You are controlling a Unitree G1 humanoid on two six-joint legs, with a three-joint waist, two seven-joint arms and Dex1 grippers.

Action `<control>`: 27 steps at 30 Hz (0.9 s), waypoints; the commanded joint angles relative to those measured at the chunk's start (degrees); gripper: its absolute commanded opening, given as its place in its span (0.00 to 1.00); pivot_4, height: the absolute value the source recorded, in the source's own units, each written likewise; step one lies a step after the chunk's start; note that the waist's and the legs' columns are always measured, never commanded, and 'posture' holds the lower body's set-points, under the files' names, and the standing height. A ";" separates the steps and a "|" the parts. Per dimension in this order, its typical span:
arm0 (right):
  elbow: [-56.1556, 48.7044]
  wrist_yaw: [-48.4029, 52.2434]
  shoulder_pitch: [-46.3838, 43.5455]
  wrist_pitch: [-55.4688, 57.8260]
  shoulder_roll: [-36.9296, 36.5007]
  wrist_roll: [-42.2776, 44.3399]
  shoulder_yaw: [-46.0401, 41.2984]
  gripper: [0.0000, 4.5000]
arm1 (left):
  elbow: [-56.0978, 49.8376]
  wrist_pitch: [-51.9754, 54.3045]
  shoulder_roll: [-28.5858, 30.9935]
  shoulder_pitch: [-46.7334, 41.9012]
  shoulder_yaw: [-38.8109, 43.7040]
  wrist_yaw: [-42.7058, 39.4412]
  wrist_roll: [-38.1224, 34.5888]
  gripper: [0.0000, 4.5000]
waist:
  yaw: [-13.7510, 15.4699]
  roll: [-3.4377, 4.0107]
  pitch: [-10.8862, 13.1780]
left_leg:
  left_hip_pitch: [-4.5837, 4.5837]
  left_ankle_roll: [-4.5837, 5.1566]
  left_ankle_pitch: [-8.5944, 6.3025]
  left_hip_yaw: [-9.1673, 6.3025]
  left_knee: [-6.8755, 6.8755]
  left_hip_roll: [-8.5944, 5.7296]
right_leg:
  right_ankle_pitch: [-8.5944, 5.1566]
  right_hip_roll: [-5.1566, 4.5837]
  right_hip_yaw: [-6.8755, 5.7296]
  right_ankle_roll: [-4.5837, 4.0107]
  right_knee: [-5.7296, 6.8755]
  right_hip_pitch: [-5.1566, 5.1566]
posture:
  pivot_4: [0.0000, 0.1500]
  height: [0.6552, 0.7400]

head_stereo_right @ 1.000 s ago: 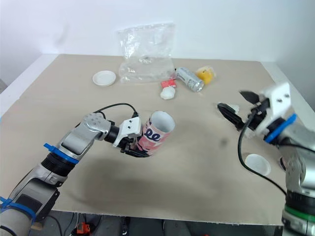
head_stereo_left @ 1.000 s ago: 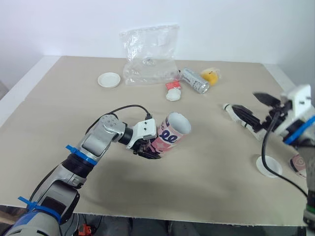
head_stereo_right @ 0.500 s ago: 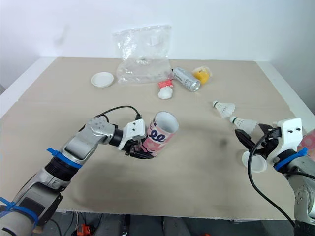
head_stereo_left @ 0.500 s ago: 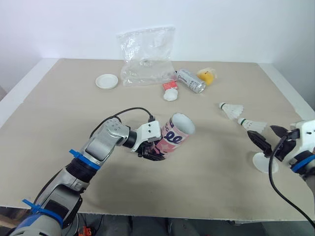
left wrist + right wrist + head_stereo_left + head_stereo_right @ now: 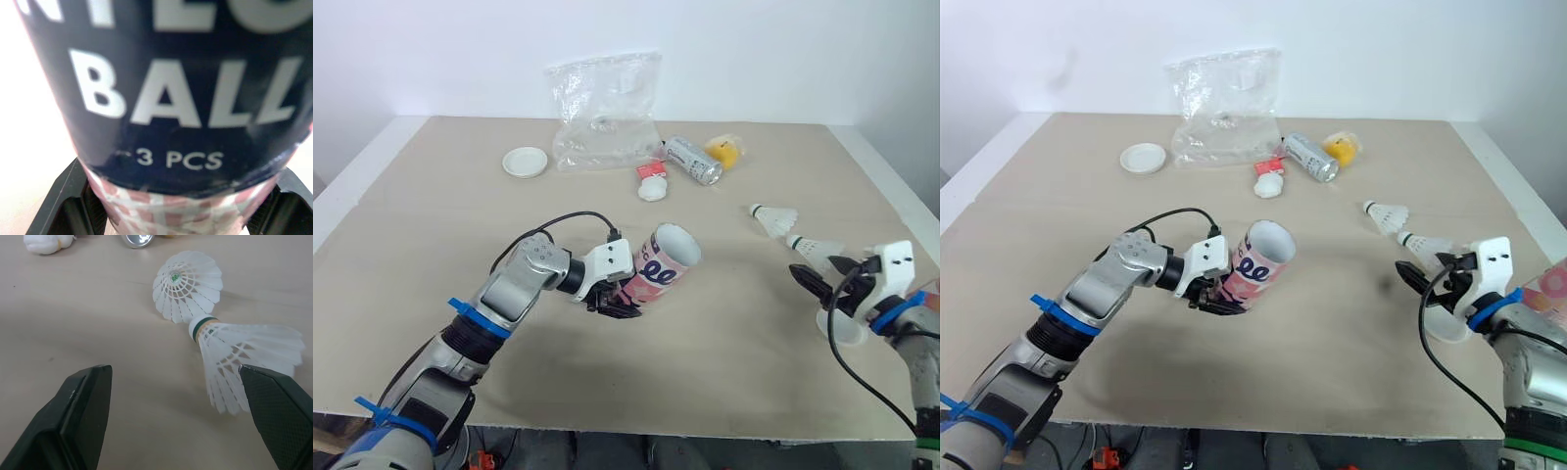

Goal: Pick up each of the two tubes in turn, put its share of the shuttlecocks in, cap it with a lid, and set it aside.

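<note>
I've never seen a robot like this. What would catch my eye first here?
The left gripper is shut on a pink patterned tube, tilted with its open mouth up, near the middle of the table. To the right, two white shuttlecocks lie just ahead of the open right gripper. A crumpled clear bag sits at the far edge.

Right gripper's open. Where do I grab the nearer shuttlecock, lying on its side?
Likely the cork end of the nearer shuttlecock, at the green band, closing the right gripper across it from above. It lies flat, its feather skirt flares wide and looks crushable; the other shuttlecock sits close.
</note>
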 commanded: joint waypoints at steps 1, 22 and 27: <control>2.72 1.41 -3.04 -2.72 -1.60 -1.03 0.89 0.98 | -2.02 -0.07 0.61 0.00 0.33 0.09 -0.20 0.65 | 0.02 0.00 0.00 | 0.00 0.00 0.00 0.00 0.00 0.00 | 0.00 0.00 0.00 0.00 0.00 0.00 | 1.00 1.00; 17.67 1.27 -13.25 -8.32 -0.14 -4.36 5.77 0.59 | -1.51 -0.77 1.81 -0.33 0.20 0.00 0.15 0.65 | 0.01 0.00 0.00 | -0.01 0.00 0.00 0.01 -0.01 -0.01 | 0.00 -0.01 0.01 0.01 -0.02 0.00 | 1.00 1.00; 18.80 0.69 -13.70 -8.87 -0.03 -4.72 5.52 0.02 | -0.97 -1.10 2.00 -0.53 0.32 0.08 0.30 0.65 | 0.00 0.00 0.00 | -0.01 0.00 0.00 0.01 -0.01 -0.01 | 0.00 0.00 0.01 0.01 -0.02 0.01 | 1.00 1.00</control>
